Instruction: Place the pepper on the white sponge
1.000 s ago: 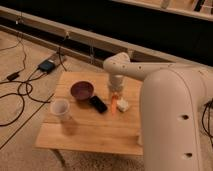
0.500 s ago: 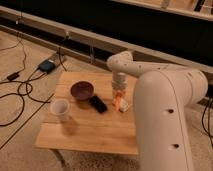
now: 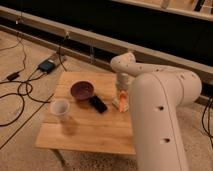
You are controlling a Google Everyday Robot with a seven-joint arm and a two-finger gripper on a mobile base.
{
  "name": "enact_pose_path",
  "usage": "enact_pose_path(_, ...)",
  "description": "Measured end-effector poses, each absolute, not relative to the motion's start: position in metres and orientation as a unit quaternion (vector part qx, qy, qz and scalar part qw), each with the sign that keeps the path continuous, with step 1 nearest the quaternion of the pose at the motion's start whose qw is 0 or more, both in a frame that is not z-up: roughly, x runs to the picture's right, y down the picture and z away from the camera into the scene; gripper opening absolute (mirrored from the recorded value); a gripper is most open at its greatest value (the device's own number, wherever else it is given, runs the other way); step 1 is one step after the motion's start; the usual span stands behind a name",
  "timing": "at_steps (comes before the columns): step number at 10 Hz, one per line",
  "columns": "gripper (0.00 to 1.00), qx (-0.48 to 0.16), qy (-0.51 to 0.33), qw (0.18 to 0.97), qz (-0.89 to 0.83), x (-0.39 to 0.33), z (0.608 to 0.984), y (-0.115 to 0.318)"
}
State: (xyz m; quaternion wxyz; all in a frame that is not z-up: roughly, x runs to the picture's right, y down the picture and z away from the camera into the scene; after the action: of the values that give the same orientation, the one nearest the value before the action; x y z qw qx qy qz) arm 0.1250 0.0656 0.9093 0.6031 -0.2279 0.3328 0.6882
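The pincer [image 3: 121,95] hangs low over the worktop's [image 3: 85,132] far right part, directly above the pepper [image 3: 122,97] and white sponge [image 3: 119,104], evidently to set one onto the other. Whether it grips the pepper cannot be told. A dark bowl [image 3: 82,90] sits to its left.

The robot's bulky white arm [image 3: 160,115] hides the desk's [image 3: 85,132] right side and runs off the lower edge. The hand [image 3: 121,98] is largely masked, hanging above the pepper [image 3: 122,96] (only an orange sliver shows) and the partly covered white sponge [image 3: 118,104].
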Motion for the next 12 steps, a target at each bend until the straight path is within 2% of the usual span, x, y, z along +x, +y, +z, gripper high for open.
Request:
enact_pose_path(1, 0.13, -0.229, 0.337, 0.601, 0.687, 0.125, 0.911, 0.068)
enact_pose_path(2, 0.28, -0.231, 0.343, 0.599, 0.685, 0.124, 0.914, 0.070)
enact_pose_path(6, 0.65, -0.230, 0.346, 0.592, 0.690, 0.125, 0.921, 0.070)
enact_pose_path(7, 0.71, -0.228, 0.346, 0.590, 0.693, 0.125, 0.923, 0.070)
enact_pose_path(12, 0.71, -0.220, 0.334, 0.586, 0.705, 0.125, 0.928, 0.064)
